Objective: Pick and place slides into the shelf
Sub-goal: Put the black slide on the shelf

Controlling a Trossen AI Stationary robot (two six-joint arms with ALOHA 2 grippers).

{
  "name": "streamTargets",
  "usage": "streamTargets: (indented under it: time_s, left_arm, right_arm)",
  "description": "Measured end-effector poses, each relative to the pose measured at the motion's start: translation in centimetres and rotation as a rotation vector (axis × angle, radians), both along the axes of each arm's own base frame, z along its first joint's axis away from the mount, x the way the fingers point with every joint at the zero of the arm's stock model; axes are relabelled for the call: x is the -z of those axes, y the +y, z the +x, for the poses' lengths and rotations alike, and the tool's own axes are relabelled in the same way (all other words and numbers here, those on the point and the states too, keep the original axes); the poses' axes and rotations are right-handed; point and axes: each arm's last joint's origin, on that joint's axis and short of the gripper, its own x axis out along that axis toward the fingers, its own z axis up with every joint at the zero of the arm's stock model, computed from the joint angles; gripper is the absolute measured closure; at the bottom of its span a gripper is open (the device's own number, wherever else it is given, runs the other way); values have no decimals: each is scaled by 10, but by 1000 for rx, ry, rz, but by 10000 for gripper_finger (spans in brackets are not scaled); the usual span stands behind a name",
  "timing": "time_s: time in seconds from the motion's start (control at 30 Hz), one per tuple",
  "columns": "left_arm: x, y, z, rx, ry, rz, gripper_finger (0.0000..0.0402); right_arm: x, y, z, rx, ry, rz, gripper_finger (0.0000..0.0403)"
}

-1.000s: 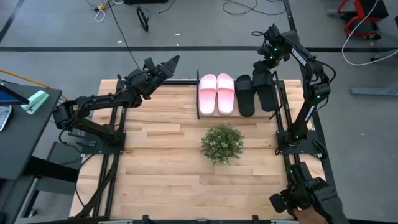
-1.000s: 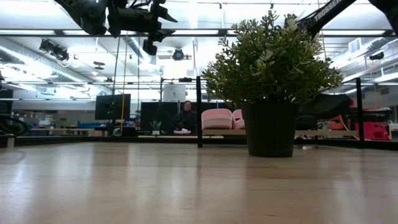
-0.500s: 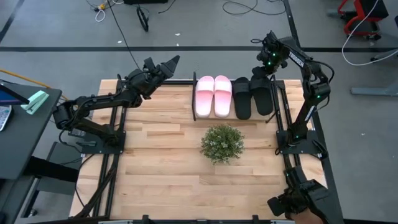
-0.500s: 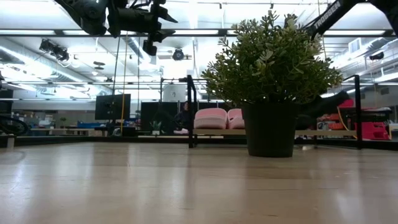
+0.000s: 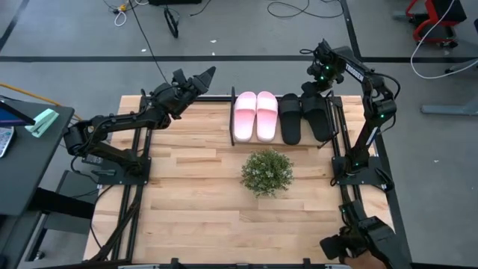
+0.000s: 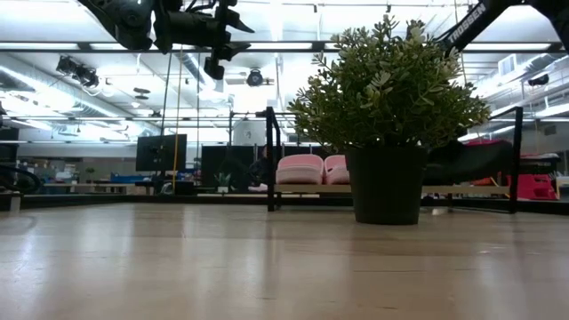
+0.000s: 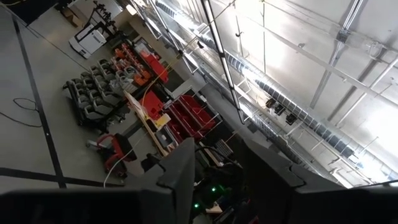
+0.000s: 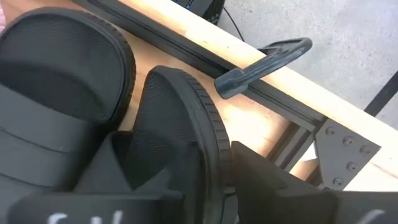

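High view: shelf (image 5: 233, 119) at far edge of table (image 5: 187, 194), holding all 4 slides side by side. 2 pink slides (image 5: 255, 115) toward L, 2 black slides (image 5: 302, 116) toward R, pairs touching. Plant (image 5: 266, 171) just in front of shelf, apart from it.

R gripper (image 5: 320, 75) over far R end of shelf, above toe end of outermost black slide. R wrist view: fingers (image 8: 273, 186) straddling rim of that slide (image 8: 180, 130), second black one (image 8: 59, 81) touching alongside. Gap btwn fingers moderate; can't tell if pads pressing on slide or just clear of it. Slide appears flat on shelf. Table frame rail (image 8: 249, 93) and a grey handle (image 8: 264, 59) beyond toe ends.

L gripper (image 5: 203, 76) raised near far edge of table, L of shelf, well apart from slides, nothing held. L wrist view: fingers (image 7: 180, 168) part-spread, pointing up at ceiling and room.

Low view: potted plant (image 6: 384, 116) in foreground, hiding middle of shelf. Pink slides (image 6: 300, 169) visible L of pot, one black slide (image 6: 471, 163) R of pot. L arm (image 6: 169, 22) up at top.
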Motion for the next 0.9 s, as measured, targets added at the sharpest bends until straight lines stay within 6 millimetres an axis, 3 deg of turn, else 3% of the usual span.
streamTargets:
  time_s: [0.17,0.5,0.9]
  left_arm:
    - [0,0,0,0,0,0,271]
    - [0,0,0,0,2,-1,267]
    - [3,1,1,-2,26,-16,272]
  right_arm:
    - [0,-1,1,29,-25,-5,288]
    - [0,-1,1,19,-25,-7,316]
    - [-1,-3,3,53,-39,-30,192]
